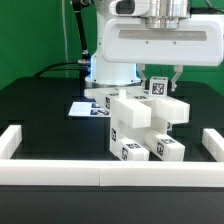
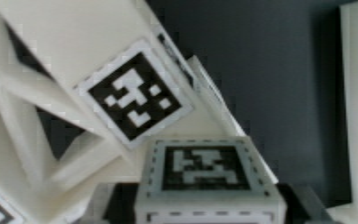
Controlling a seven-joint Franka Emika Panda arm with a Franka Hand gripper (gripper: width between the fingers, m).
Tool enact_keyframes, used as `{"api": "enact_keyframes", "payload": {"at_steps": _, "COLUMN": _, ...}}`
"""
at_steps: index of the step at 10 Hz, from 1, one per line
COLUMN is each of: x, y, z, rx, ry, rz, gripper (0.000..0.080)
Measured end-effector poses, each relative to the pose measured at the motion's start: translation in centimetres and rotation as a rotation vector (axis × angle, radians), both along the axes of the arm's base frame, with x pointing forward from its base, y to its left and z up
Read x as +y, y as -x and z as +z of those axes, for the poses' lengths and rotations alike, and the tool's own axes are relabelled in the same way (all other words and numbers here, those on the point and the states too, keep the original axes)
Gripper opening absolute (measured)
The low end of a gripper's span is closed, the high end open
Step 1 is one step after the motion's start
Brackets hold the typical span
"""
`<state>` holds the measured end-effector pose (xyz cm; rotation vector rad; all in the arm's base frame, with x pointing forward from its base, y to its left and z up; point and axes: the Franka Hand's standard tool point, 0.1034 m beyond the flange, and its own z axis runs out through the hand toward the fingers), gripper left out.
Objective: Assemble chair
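Note:
The partly built chair (image 1: 140, 125) is a cluster of chunky white tagged blocks standing at the table's middle. My gripper (image 1: 161, 80) hangs just above its far right top and is shut on a small white tagged part (image 1: 158, 88) that sits at the top of the assembly. In the wrist view the same small part (image 2: 202, 168) sits between my dark fingers (image 2: 123, 198), with my gripper (image 2: 202, 202) closed on its sides. A slanted chair piece with a large tag (image 2: 137, 95) lies just beyond it. Whether the held part touches the chair I cannot tell.
The marker board (image 1: 86, 107) lies flat behind the chair, near the robot base (image 1: 112, 70). White border rails run along the front (image 1: 100, 176), the exterior view's left (image 1: 10, 141) and the exterior view's right (image 1: 212, 142). The table top is black.

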<state>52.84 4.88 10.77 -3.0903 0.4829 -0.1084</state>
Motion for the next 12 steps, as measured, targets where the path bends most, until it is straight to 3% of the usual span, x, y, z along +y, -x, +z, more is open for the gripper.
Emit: {"api": "enact_keyframes", "payload": {"at_steps": 12, "x": 0.44, "y": 0.03, "z": -0.03, "rx": 0.007, "ry": -0.075, "rz": -0.75, "gripper": 0.0274}}
